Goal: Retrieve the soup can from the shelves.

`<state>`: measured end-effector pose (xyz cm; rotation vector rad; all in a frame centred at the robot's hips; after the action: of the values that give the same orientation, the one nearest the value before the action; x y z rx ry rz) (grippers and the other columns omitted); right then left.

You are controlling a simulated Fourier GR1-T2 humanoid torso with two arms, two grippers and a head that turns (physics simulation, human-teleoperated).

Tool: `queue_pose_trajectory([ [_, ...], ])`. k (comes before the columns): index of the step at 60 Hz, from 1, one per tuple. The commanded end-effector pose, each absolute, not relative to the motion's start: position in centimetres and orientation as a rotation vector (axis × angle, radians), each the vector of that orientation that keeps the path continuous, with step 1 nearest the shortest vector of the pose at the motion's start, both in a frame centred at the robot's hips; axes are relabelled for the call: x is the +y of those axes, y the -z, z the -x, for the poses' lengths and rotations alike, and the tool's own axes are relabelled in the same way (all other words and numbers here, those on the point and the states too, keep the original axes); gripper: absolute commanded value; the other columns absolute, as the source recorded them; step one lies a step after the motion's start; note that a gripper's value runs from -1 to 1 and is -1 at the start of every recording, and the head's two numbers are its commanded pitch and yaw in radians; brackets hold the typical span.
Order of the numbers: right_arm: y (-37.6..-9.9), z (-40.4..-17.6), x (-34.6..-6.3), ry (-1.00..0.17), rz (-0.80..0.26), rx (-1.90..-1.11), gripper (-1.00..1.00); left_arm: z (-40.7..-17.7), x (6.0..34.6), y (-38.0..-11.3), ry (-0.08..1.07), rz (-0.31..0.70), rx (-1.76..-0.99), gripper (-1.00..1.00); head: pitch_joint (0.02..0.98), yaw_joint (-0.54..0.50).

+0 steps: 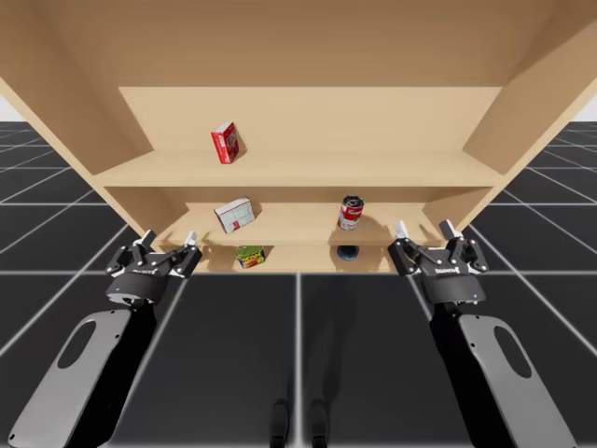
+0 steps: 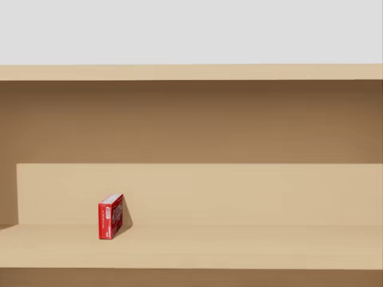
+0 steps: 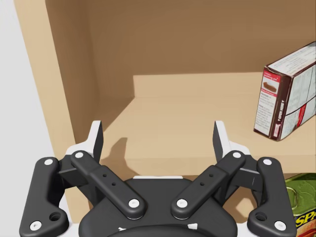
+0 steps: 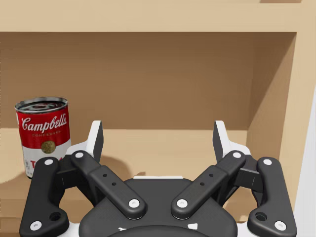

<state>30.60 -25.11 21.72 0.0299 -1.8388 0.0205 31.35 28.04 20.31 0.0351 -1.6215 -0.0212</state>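
Observation:
The red-and-white soup can (image 1: 350, 213) stands upright on the middle shelf, right of centre. In the right wrist view the soup can (image 4: 43, 134) is ahead of my right gripper (image 4: 158, 138) and off to its left side. My right gripper (image 1: 425, 231) is open and empty in front of the shelves, to the right of the can. My left gripper (image 1: 170, 239) hangs open and empty at the shelves' left end. In the left wrist view my left gripper (image 3: 158, 138) faces the middle shelf's left corner.
A red box (image 1: 225, 143) stands on the top shelf (image 1: 308, 169); the red box (image 2: 111, 216) also shows in the head view. A white box (image 1: 235, 215) lies on the middle shelf, and the white box (image 3: 290, 91) shows ahead of my left gripper. A green can (image 1: 250, 256) and a dark round object (image 1: 347, 252) sit on the bottom shelf.

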Motion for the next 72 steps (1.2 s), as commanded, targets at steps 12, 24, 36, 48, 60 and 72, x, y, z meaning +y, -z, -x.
queue_pose_trajectory([
  [12,-21.6,-30.8,-25.1,-0.028,-0.024,-1.822,-1.0,-31.3,28.1,-20.3,0.017,-0.038,-1.625,-1.0,0.129,0.01],
  [24,-21.4,-31.0,-25.1,-0.031,-0.019,-1.812,-1.0,-31.4,28.1,-20.3,0.021,-0.045,-1.624,-1.0,0.291,0.01],
  [36,-21.3,-31.2,-25.2,-0.033,-0.013,-1.808,-1.0,-31.5,28.0,-20.2,0.031,-0.055,-1.623,-1.0,0.462,-0.11],
  [48,-21.2,-31.2,-25.2,-0.036,-0.018,-1.805,-1.0,-31.6,27.8,-20.1,0.038,-0.057,-1.623,-1.0,0.54,-0.24],
  [60,-22.0,-30.3,-24.6,-0.045,-0.054,-1.802,-1.0,-31.6,27.7,-20.1,0.026,-0.056,-1.621,-1.0,0.531,-0.23],
  [72,-24.2,-27.8,-22.8,-0.067,-0.121,-1.772,-1.0,-31.6,27.9,-20.1,0.018,-0.055,-1.621,-1.0,0.521,-0.23],
])
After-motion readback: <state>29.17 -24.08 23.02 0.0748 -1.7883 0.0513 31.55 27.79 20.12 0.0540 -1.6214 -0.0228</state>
